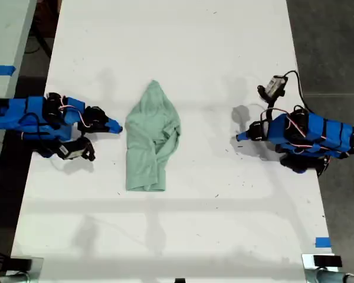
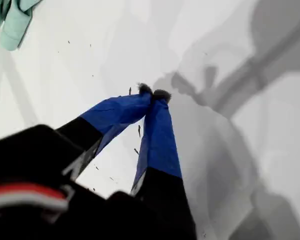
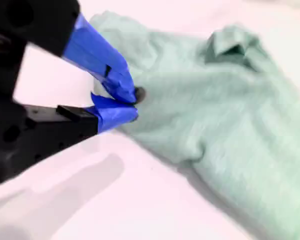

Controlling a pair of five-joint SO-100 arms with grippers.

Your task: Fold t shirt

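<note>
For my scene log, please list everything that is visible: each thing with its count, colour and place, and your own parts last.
t shirt: one, pale mint green, crumpled, middle of the table.
table: one, white, fills most of the exterior view.
tape pieces: two, blue, one near the exterior view's lower right, one at its left edge.
my second gripper: one, blue, jaws closed at the shirt's edge, exterior view's left.
my first gripper: one, blue, jaws closed on nothing, exterior view's right.

T shirt [image 1: 150, 141] crumpled mid-table [image 1: 183, 41], narrow end toward far edge. My second gripper [image 1: 115, 127] beside it; my first gripper [image 1: 242, 137] well apart, opposite side.
</note>
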